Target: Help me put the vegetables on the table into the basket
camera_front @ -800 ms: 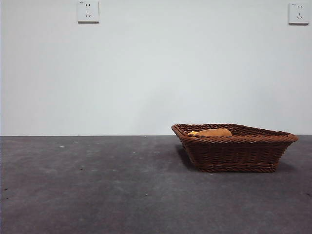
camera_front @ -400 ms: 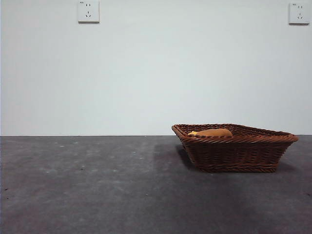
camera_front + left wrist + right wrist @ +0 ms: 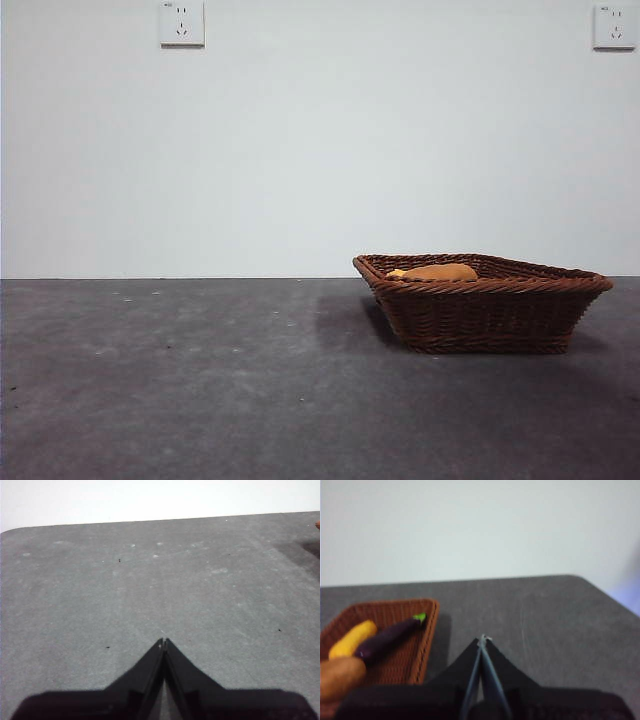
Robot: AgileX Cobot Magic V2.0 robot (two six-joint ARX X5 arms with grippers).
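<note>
Resting inside the wicker basket (image 3: 422, 645), eggplant (image 3: 387, 637), potato (image 3: 340, 677) and yellow vegetable (image 3: 352, 639) look finished; left gripper (image 3: 164, 641) and right gripper (image 3: 482, 639) have jaws pressed together, empty.

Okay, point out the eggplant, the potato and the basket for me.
eggplant (image 3: 387, 636): right wrist view, middle of its purple body.
potato (image 3: 340, 677): right wrist view, its tan rounded top.
basket (image 3: 480, 318): front view, the near woven wall below the rim.

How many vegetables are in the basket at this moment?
3, all inside the basket: the eggplant in the middle, the yellow vegetable alongside it, the potato at one end. None shows on the table.
</note>
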